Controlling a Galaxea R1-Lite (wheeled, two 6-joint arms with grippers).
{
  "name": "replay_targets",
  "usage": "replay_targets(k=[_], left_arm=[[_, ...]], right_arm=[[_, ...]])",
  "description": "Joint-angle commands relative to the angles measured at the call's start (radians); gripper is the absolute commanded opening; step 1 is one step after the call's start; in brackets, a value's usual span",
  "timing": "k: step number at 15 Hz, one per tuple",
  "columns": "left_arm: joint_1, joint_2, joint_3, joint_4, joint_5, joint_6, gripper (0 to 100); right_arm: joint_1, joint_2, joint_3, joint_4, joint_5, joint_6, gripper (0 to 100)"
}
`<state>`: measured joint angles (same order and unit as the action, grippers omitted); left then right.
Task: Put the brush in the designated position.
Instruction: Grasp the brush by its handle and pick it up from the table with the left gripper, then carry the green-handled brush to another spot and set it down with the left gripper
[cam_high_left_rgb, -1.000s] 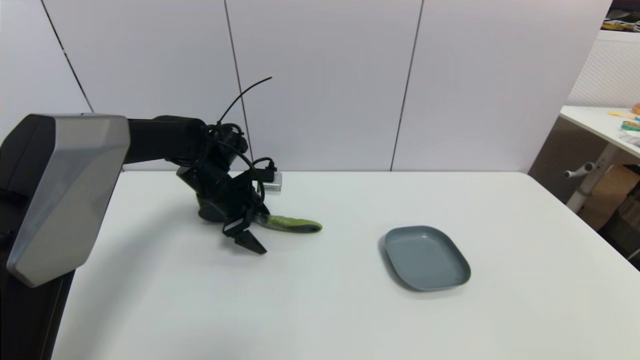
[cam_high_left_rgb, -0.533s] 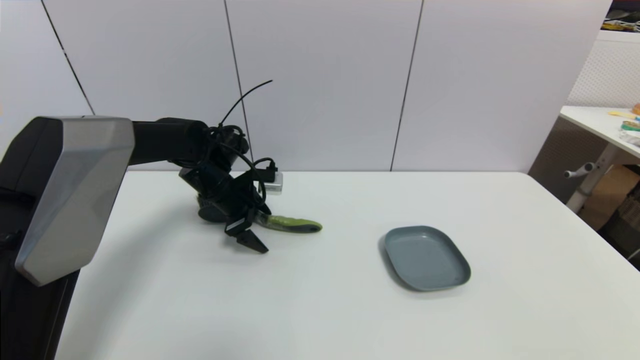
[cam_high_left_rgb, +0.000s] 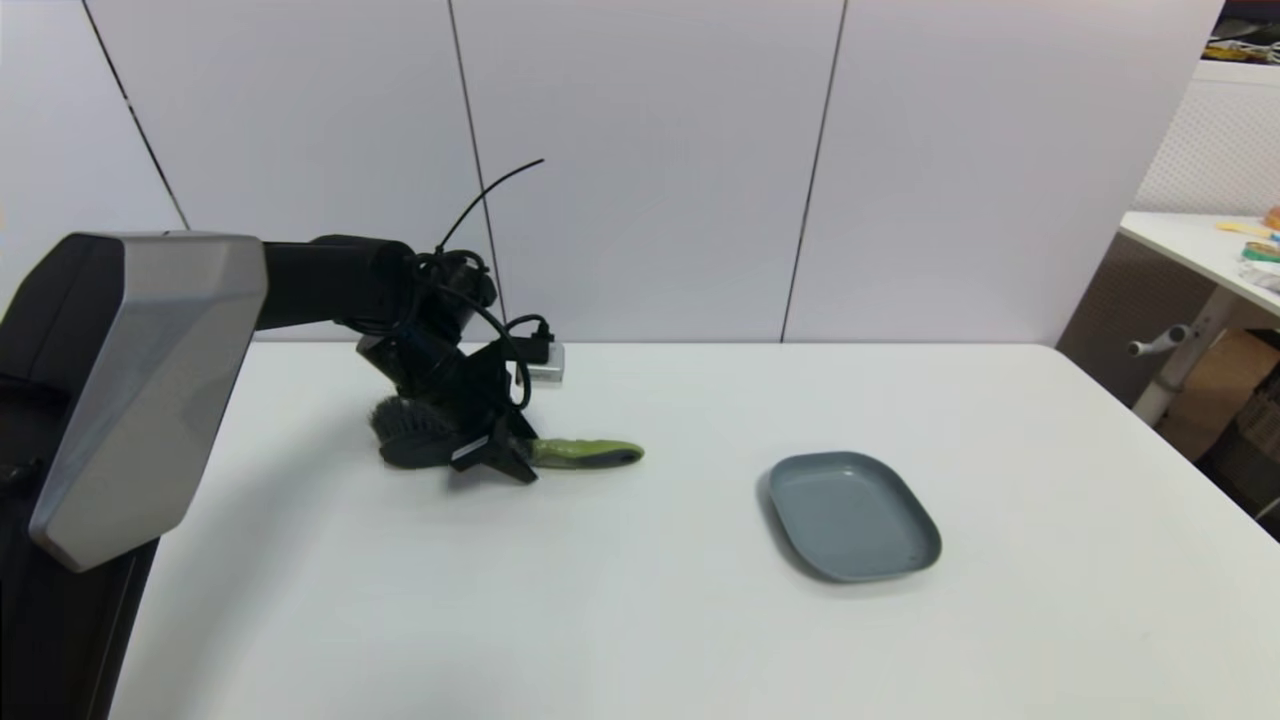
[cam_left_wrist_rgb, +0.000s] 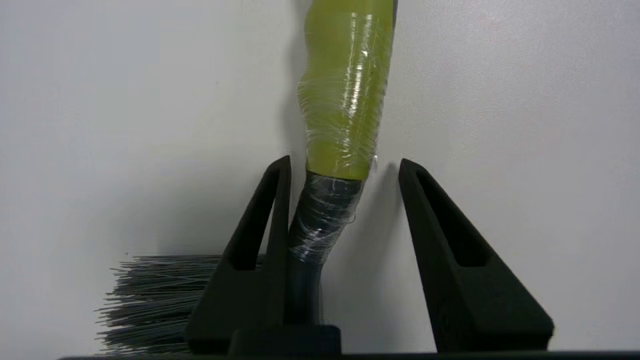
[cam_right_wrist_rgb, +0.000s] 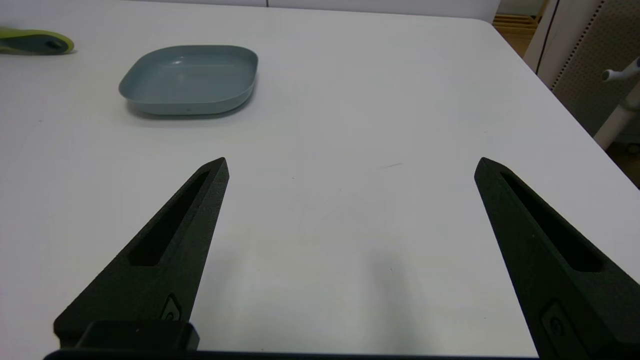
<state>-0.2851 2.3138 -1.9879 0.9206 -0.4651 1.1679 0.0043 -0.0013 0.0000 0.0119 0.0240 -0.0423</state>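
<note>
The brush (cam_high_left_rgb: 585, 452) lies on the white table at the left, lime-green handle pointing right toward the grey tray (cam_high_left_rgb: 850, 515). Its dark head and bristles (cam_high_left_rgb: 405, 432) show just left of my left gripper (cam_high_left_rgb: 505, 458). In the left wrist view my left gripper (cam_left_wrist_rgb: 344, 161) straddles the brush's (cam_left_wrist_rgb: 345, 100) dark neck. One finger (cam_left_wrist_rgb: 255, 260) touches the neck and the other stands a small gap away, so the gripper is open. My right gripper (cam_right_wrist_rgb: 351, 160) hovers wide open over bare table, with the tray (cam_right_wrist_rgb: 190, 75) and the handle's tip (cam_right_wrist_rgb: 35, 42) far ahead of it.
The table's right edge (cam_high_left_rgb: 1150, 440) has another desk and boxes beyond it. A white panel wall runs along the table's far side. A small silver module (cam_high_left_rgb: 545, 362) with a cable sits on the left wrist.
The left gripper's fingers have narrowed around the brush's neck. The brush has swung slightly, so its bristles now show left of the gripper. The tray has not moved.
</note>
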Motion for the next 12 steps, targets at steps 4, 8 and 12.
replay_targets(k=[4, 8, 12], left_arm=[[0.004, -0.027, 0.0, 0.007, 0.002, 0.007, 0], [0.007, -0.083, 0.001, 0.007, 0.003, 0.006, 0], [0.006, -0.12, 0.001, 0.007, 0.003, 0.004, 0]], right_arm=[[0.0, 0.001, 0.002, 0.0, 0.001, -0.001, 100], [0.0, 0.001, 0.002, 0.0, 0.001, -0.001, 100], [0.0, 0.001, 0.002, 0.0, 0.001, -0.001, 100]])
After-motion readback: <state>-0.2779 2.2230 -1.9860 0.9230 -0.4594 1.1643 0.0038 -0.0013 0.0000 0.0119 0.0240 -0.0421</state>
